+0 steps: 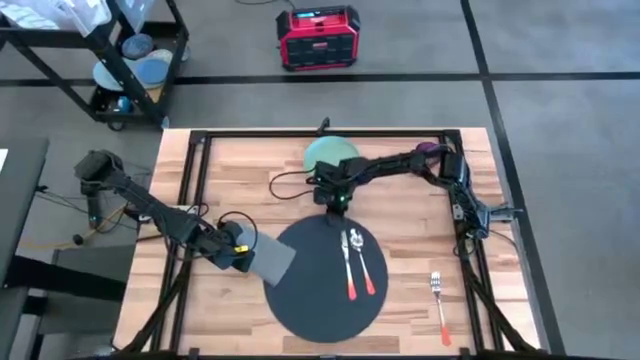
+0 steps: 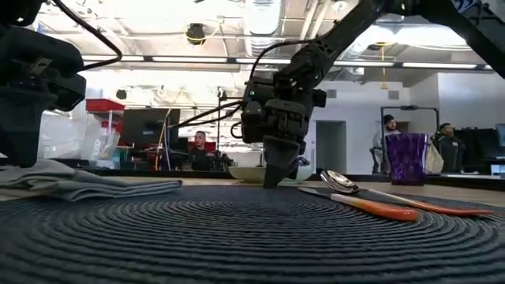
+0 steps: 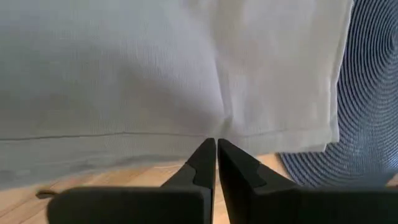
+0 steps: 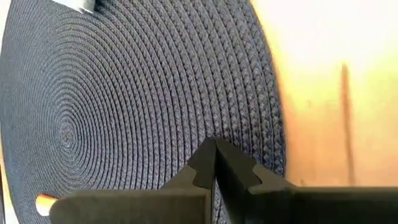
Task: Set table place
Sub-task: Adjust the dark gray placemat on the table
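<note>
Setting the place, we pinch the grey cloth napkin (image 1: 268,258) in closed left fingers (image 3: 214,163) beside the round black-grey woven placemat (image 1: 315,300); right fingers (image 4: 214,163), closed empty, should lift clear.

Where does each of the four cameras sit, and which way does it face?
High: overhead, straight down on table, both arms.
Low: table height, level across placemat to right gripper.
Left wrist: on the left arm, facing napkin past shut fingers.
Right wrist: on the right arm, facing the placemat past shut fingers.
Shared: all show the placemat.
</note>
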You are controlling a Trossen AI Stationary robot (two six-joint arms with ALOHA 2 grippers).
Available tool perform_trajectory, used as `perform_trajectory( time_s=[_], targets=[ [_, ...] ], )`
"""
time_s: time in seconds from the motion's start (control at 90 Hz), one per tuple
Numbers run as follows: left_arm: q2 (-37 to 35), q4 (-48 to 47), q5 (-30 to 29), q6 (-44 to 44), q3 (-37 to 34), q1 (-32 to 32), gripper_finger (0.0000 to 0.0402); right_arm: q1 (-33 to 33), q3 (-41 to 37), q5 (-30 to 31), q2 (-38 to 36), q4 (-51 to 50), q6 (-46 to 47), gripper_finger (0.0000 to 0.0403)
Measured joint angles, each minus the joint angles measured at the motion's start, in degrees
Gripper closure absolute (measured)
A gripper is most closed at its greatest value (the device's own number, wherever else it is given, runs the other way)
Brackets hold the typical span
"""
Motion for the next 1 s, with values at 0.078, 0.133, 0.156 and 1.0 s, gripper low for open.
perform_trajectory(
  time_s=[0.078, 0.133, 0.156, 1.0],
  targets=[
    [0.00, 0.00, 0.00, 0.02, 0.00, 0.00, 0.0401, -1.02, 0.00, 0.03, 0.00, -0.06, -0.18, 0.0403],
    [0.00, -0.02, 0.00, 0.06, 0.00, 0.00, 0.0401, -1.86, 0.00, 0.04, 0.04, -0.19, -0.13, 0.0403],
    [0.00, -0.03, 0.00, 0.16, 0.00, 0.00, 0.0401, -2.20, -0.04, -0.03, 0.06, -0.22, -0.10, 0.0403],
    [-0.33, 3.50, -0.09, -0.90, 0.85, -8.60, 0.0401, -7.20, -0.07, 0.16, 0.07, -2.99, -2.08, 0.0403]
  ],
)
